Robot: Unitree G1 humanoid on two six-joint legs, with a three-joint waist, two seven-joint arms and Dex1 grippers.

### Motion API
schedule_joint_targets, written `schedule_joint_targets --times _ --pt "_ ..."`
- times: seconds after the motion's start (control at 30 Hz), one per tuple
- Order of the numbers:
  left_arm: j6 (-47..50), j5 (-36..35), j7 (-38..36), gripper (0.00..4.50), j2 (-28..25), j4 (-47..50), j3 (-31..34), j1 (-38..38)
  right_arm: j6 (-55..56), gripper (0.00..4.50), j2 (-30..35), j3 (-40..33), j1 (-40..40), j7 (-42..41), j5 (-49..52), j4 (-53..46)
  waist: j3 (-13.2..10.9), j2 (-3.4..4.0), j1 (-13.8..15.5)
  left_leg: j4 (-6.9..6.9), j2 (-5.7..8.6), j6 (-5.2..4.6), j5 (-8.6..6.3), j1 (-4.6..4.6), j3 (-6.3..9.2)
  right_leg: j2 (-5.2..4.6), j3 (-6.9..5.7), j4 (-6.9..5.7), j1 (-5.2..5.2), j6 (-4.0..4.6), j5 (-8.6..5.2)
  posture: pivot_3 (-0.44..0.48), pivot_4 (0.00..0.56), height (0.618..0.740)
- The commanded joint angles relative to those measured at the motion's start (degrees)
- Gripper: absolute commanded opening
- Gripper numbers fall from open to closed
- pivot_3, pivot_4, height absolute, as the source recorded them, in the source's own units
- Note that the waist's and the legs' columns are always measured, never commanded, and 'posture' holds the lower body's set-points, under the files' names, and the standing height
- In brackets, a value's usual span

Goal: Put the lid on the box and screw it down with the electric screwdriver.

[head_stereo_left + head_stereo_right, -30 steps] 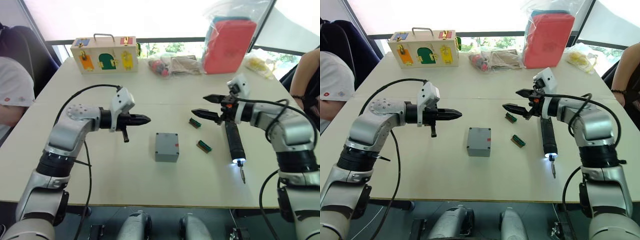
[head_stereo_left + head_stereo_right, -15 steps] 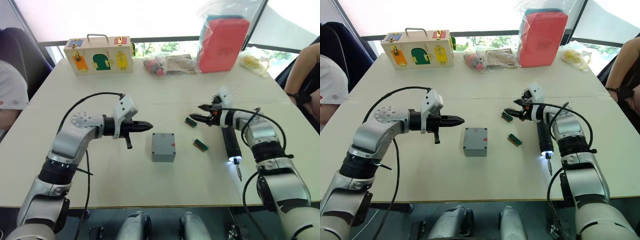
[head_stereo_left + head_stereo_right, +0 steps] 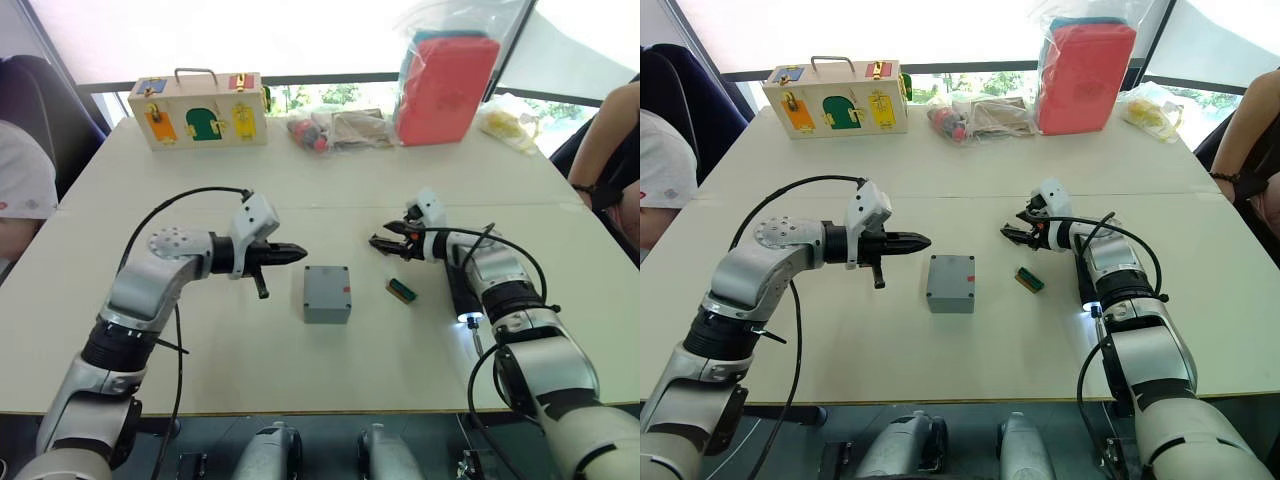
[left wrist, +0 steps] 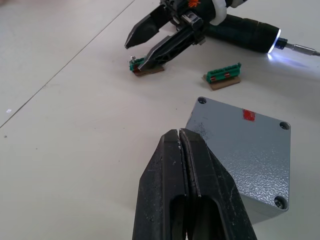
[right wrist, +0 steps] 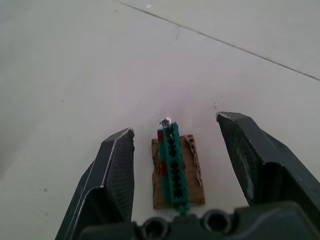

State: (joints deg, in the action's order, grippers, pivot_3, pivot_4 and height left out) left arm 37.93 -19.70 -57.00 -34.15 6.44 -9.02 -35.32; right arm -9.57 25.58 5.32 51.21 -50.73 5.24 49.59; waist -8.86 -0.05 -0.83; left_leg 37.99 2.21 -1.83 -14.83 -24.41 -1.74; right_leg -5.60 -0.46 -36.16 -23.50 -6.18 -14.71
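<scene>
The grey box (image 3: 327, 313) stands mid-table with the lid (image 4: 240, 145) lying on top of it; the lid has a red mark and screw heads at its corners. My left gripper (image 3: 300, 254) hovers just left of the box, shut and empty. The black electric screwdriver (image 3: 462, 290) lies on the table to the right, its tip light on. My right gripper (image 5: 175, 130) is open, its fingers either side of a small green bit holder (image 5: 172, 167) lying on the table left of the screwdriver.
A second green bit holder (image 3: 401, 289) lies between box and screwdriver. Along the far edge stand a wooden latch box (image 3: 197, 108), clear bags of small items (image 3: 340, 128), a bagged red case (image 3: 445, 85) and a yellow bag (image 3: 510, 122). People sit at both table ends.
My right gripper has moved away from the screwdriver's rear end, to the left and down around the green bit holder. The left gripper has barely moved. The camera has shifted.
</scene>
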Motion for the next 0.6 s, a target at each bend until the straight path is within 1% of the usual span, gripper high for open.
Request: schedule_joint_targets --times 0.03,0.23,0.33,0.4,0.5,0.53,0.6 --pt "-0.52 -0.29 0.41 0.0 0.12 1.84 0.25 0.11 0.94 2.83 -0.25 -1.52 1.8 0.25 0.12 0.22 0.0 0.0 0.02 0.0 0.0 0.0 0.0 0.0 0.0 0.0 0.0 0.0 0.0 0.0 0.0 0.0 0.15 0.74" --pt "-0.5 -0.42 0.53 0.0 0.09 1.88 0.21 0.27 1.13 2.83 -0.29 -1.65 2.28 0.21 0.02 0.9 0.0 0.0 -0.1 0.0 0.0 0.01 0.0 0.0 0.0 -0.01 0.0 0.0 -0.01 0.0 0.0 0.0 0.15 0.74" --pt "-0.57 -0.4 0.56 0.0 0.18 1.85 0.09 0.34 0.64 2.15 -0.62 -2.21 2.49 0.26 0.63 1.08 0.0 0.0 -0.08 -0.01 0.0 0.01 0.0 0.0 0.01 -0.01 0.0 0.0 -0.01 0.0 0.0 0.0 0.15 0.74" --pt "-0.57 -0.43 0.57 0.0 0.2 1.84 -0.02 0.4 0.29 1.48 -0.9 -2.48 2.57 0.27 0.93 1.11 0.0 0.0 -0.06 -0.01 0.0 0.01 0.0 0.0 0.01 -0.02 0.0 0.0 0.0 0.0 0.0 0.0 0.15 0.74" --pt "-0.49 -0.48 0.58 0.0 0.14 1.92 -0.07 0.53 0.87 0.27 -1.01 -1.99 2.23 0.28 -0.28 1.31 0.0 0.0 -0.08 -0.01 0.0 0.01 0.0 0.0 0.01 -0.02 0.0 0.0 -0.01 0.0 0.0 0.0 0.15 0.74" --pt "-0.48 -0.49 0.59 0.0 0.12 1.92 -0.08 0.55 0.93 0.11 -1.05 -2.0 2.18 0.29 -0.38 1.37 0.0 0.0 -0.08 -0.01 0.0 0.01 0.0 0.0 0.01 -0.02 0.0 0.0 -0.01 0.0 0.0 0.0 0.15 0.74" --pt "-0.49 -0.48 0.61 0.0 0.05 1.92 -0.04 0.6 1.09 0.11 -1.08 -1.94 2.14 0.25 -0.6 1.4 0.0 0.0 -0.07 -0.01 0.0 0.01 0.0 0.0 0.01 -0.02 0.0 0.0 0.0 0.0 0.0 0.0 0.15 0.74"
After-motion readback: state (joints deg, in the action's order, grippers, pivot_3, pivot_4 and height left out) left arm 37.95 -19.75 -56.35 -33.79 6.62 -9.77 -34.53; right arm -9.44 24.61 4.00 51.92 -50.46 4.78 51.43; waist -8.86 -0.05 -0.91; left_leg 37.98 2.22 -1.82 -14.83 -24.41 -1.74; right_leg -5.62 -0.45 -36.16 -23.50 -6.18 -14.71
